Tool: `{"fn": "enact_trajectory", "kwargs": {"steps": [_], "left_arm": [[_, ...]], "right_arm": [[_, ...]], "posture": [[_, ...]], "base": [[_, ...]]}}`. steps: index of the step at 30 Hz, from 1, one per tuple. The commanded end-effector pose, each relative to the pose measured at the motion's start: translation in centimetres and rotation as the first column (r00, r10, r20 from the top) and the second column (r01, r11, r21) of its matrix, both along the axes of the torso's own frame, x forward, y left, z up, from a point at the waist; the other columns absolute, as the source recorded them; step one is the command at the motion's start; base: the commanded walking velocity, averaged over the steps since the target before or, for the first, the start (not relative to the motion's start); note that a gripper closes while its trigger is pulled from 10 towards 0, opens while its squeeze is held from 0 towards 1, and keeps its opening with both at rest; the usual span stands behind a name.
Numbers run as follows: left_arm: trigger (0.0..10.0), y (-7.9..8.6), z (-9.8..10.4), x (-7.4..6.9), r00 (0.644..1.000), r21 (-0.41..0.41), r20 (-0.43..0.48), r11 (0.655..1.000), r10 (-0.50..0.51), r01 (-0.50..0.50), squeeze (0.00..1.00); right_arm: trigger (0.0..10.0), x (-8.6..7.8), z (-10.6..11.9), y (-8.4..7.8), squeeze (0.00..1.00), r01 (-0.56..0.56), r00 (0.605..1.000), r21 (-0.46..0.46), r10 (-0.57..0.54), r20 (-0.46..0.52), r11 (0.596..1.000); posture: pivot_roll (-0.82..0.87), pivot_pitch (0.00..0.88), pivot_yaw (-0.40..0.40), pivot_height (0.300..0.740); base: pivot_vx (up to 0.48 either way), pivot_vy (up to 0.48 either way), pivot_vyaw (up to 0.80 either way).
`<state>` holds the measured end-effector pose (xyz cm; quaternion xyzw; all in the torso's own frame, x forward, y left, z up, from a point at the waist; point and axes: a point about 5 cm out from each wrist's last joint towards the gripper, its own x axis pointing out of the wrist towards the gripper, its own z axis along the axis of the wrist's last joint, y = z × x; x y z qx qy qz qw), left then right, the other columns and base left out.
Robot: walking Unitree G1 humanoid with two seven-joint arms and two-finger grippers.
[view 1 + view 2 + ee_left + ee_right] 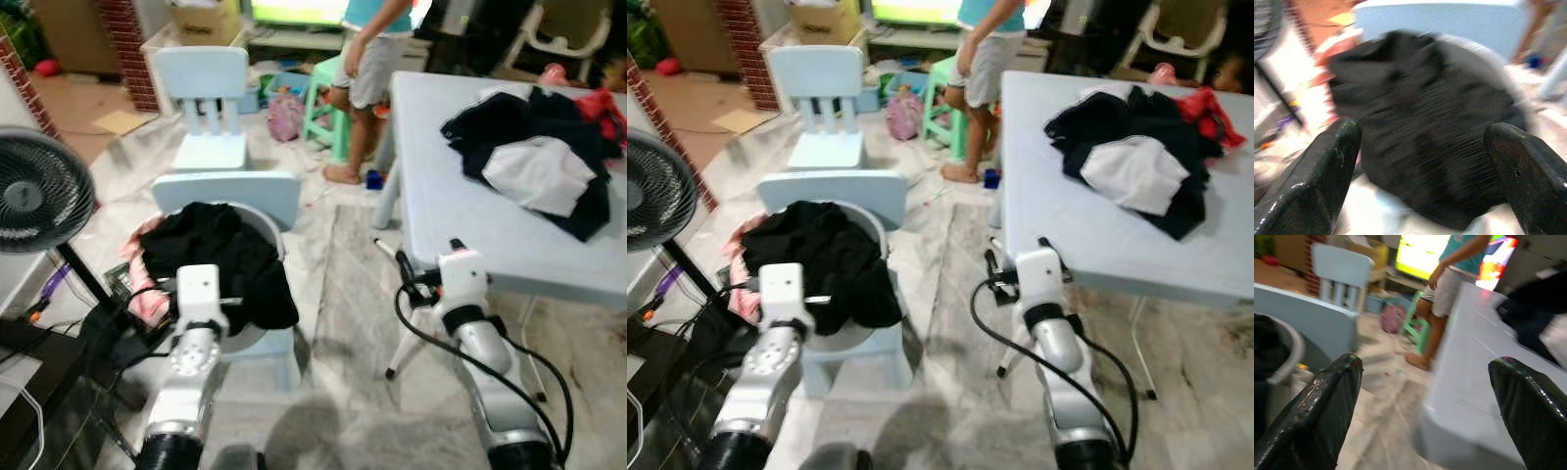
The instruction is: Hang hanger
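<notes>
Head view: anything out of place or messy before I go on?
Yes. Black clothing spills over the rim of the basin on the near blue chair, with pink cloth hanging beside it. More clothes lie heaped on the table. The left gripper is open, facing the black clothing.

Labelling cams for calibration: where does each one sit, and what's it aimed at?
Left eye, right eye: head, facing forward and down; both arms, black clothes on a chair, table, a person.
Left wrist: on the left arm, aimed at the black clothes between open fingers.
Right wrist: on the right arm, aimed at the table edge and person between open fingers.
Shared: clothes, table, person.
</notes>
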<state>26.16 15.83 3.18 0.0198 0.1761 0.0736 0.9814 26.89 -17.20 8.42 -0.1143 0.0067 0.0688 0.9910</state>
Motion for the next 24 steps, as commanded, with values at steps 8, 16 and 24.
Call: {"fn": "enact_trajectory", "kwargs": {"steps": [8,16,24], "left_arm": [[10.0,-1.2,-0.7,-0.3,0.989,-0.024,-0.08,0.992,-0.123,0.121,0.0],[10.0,-1.7,-1.7,-0.4,0.95,-0.026,-0.201,0.971,-0.237,0.236,0.0],[10.0,-1.6,-1.6,-0.7,0.929,0.0,-0.235,0.955,-0.288,0.296,0.0]], "right_arm": [[10.0,-0.1,0.2,-0.5,0.0,0.024,1.0,0.011,-0.024,-0.003,1.0],[10.0,-0.6,0.6,-0.7,0.0,0.021,1.0,0.005,-0.021,-0.008,1.0],[10.0,-2.2,1.0,-0.4,0.0,0.014,0.999,0.008,-0.014,-0.033,1.0]], "posture": [[-0.02,0.0,-0.024,0.74],[-0.04,0.015,-0.045,0.74],[-0.09,0.137,-0.063,0.74]], "base": [[0.0,0.0,0.07],[0.0,0.0,0.0],[0.0,0.0,0.0]]}}
